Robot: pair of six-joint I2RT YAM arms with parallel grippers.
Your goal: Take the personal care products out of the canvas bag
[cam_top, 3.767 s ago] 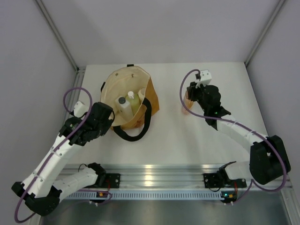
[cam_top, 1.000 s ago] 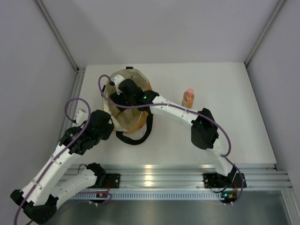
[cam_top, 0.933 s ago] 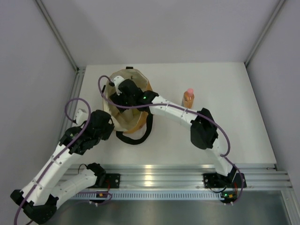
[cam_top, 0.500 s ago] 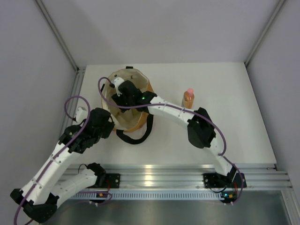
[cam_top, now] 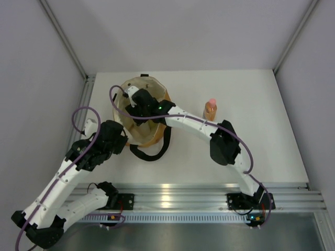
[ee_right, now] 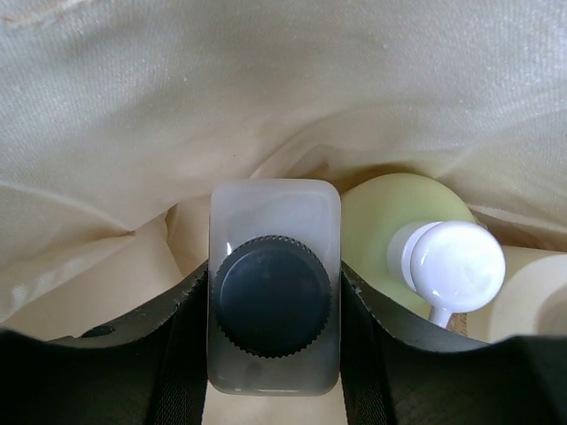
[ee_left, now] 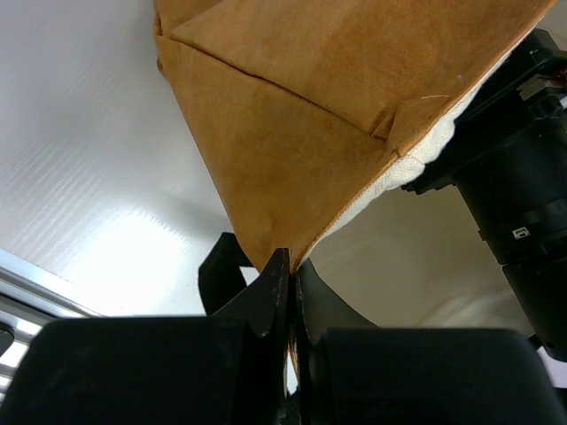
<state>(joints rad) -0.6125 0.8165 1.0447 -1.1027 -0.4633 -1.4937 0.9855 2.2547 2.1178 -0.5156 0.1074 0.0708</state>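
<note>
Grip check: right fingers [ee_right: 180,350] clamped on whitish bottle [ee_right: 275,205], centre frame, inside canvas bag [ee_right: 266,88]. Smooth plastic, probably light and slippery; flat sides below cap look best. Left fingers [ee_left: 270,305] pinched together on bag rim.

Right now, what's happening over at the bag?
The right claw is down inside the canvas bag, closed on the whitish bottle with the black cap. The yellow-green bottle sits beside it. The left claw is shut on the bag's rim. The amber bottle stands outside, right of the bag.
</note>
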